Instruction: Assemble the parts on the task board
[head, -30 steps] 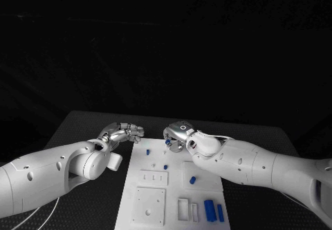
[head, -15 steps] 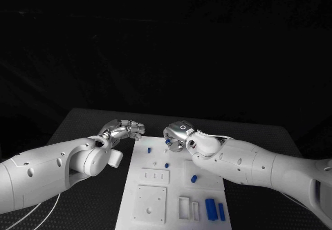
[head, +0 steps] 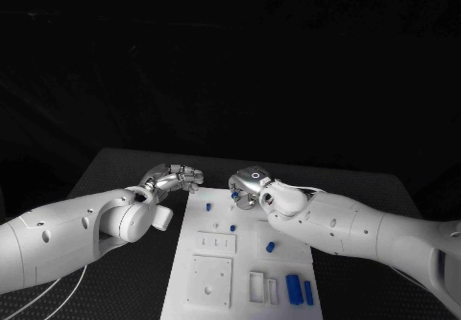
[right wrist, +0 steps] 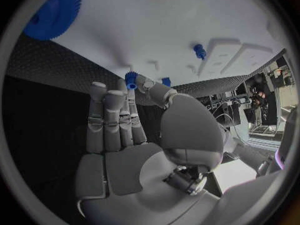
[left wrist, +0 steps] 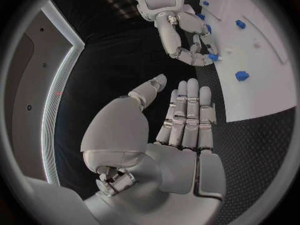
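Task board [head: 245, 267]: white plate, small blue parts | right hand [head: 246, 189] pinches blue part [right wrist: 130, 79] | left hand [head: 176, 179] empty, fingers apart

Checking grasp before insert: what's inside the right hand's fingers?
The right hand pinches a small blue part at its fingers, over the task board. The part's toothed top shows; its lower end is covered by the fingers.

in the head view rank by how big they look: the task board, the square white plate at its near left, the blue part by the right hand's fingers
1. task board
2. square white plate
3. blue part held at the right hand; it lies farthest from the camera.
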{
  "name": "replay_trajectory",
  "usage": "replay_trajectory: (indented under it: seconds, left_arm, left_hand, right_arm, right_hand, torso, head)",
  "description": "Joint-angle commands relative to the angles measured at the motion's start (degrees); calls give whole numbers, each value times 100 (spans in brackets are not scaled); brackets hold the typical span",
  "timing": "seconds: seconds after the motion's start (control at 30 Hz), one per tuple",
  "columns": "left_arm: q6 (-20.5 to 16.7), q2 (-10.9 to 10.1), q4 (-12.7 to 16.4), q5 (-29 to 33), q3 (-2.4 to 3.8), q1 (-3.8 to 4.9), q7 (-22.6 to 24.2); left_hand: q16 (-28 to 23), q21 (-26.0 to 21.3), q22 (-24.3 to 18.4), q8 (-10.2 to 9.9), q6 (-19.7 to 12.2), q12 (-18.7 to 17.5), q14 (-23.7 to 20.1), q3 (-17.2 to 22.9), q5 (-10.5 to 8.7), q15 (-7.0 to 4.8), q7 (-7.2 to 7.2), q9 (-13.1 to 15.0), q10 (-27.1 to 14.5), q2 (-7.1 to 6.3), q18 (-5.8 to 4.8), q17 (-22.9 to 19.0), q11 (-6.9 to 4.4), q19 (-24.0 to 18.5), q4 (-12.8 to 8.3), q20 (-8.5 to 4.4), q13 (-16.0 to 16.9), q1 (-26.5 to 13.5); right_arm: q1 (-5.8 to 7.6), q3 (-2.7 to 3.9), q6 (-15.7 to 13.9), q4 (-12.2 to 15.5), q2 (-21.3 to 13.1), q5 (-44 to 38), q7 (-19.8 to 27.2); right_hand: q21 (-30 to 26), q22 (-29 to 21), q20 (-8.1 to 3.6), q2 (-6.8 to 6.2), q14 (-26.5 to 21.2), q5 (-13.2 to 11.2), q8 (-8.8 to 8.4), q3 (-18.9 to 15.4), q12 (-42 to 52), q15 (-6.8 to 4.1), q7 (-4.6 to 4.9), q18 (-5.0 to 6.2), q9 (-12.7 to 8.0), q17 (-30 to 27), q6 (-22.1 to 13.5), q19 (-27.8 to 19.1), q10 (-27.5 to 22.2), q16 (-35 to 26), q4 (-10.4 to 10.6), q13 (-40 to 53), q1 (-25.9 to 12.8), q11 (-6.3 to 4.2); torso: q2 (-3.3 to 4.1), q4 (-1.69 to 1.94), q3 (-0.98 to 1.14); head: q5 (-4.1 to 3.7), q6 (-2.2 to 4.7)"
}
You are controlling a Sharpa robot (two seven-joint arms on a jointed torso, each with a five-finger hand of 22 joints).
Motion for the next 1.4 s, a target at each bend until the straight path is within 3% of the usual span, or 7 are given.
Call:
replay_trajectory:
  seconds: [0.03,0.6,0.8,0.93,1.1,1.27,1.4]
  left_arm:
    - [58,13,13,-1,6,14,28]
    - [49,32,8,-29,6,20,-5]
    - [-11,33,6,-31,6,26,-50]
    - [-3,18,2,-31,6,27,-36]
    - [-22,10,-36,-23,6,29,-17]
    - [-29,-16,-49,-17,6,37,-7]
    - [-13,-42,-57,-15,6,40,7]
  left_hand:
    - [28,26,5,-34,1,-23,-30,24,-33,-27,33,-5,-28,-8,110,-8,25,9,-17,-8,-7,-72]
    - [34,29,7,-37,0,-28,-28,30,-34,-28,34,-4,-26,-9,111,-10,27,11,-19,-8,-6,-77]
    - [35,30,7,-42,-6,-34,-28,30,-35,-27,36,-5,-29,-13,111,-12,31,11,-18,-8,-6,-85]
    - [38,31,7,-44,-8,-36,-27,32,-35,-28,38,-6,-28,-10,111,-13,37,13,-16,-8,-6,-89]
    - [40,32,8,-45,-10,-37,-26,32,-36,-28,39,-6,-28,-13,111,-13,39,13,-14,-8,-5,-95]
    - [46,34,8,-48,-11,-43,-24,25,-46,-28,42,-4,-24,-17,110,-17,44,17,8,-7,-4,-135]
    - [47,35,8,-48,-10,-44,-24,27,-46,-28,41,-4,-23,-17,111,-17,43,17,8,-8,-3,-135]
  right_arm:
    - [-17,-6,124,-16,20,-34,-22]
    - [-48,-11,103,-121,87,267,104]
    - [-47,-11,-159,-152,87,599,236]
    - [-47,-11,-309,-127,61,684,249]
    - [-44,-10,-439,-33,-73,747,263]
    - [-37,-7,-679,95,-242,949,365]
    - [22,19,-711,439,-582,1037,425]
  right_hand:
    - [35,132,-24,14,-12,18,12,19,4,-22,5,224,10,-9,21,-20,34,16,30,4,70,0]
    - [67,127,-5,-6,-34,17,-28,11,-52,10,31,224,7,-32,-48,-89,-28,2,52,-5,40,31]
    - [103,123,30,-432,-32,20,-449,-276,-129,316,330,223,-160,-102,-830,-205,-944,-37,-56,-247,-50,338]
    - [108,115,71,-633,-70,35,-580,-629,-156,429,283,217,-210,-134,-1121,-276,-1370,-56,-85,-327,-235,459]
    - [75,90,103,-680,-111,80,-673,-1024,-122,524,383,224,-245,-183,-1362,-353,-1777,-73,-132,-304,-357,560]
    - [69,77,105,-684,-107,142,-631,-1107,-91,516,395,224,-227,-206,-1329,-351,-1749,-61,-107,-283,-335,551]
    - [66,73,105,-667,-108,190,-577,-1103,-51,485,392,224,-209,-228,-1260,-359,-1638,-49,-79,-264,-252,517]
  torso:
    - [4,-5,-2]
    - [4,-4,-10]
    - [1,-11,-11]
    - [1,-14,-9]
    - [-1,-26,-1]
    - [0,-34,-7]
    - [2,-39,6]
  head:
    - [-3,3]
    - [2,-13]
    - [9,-7]
    - [9,2]
    - [4,21]
    - [-5,41]
    - [-26,71]
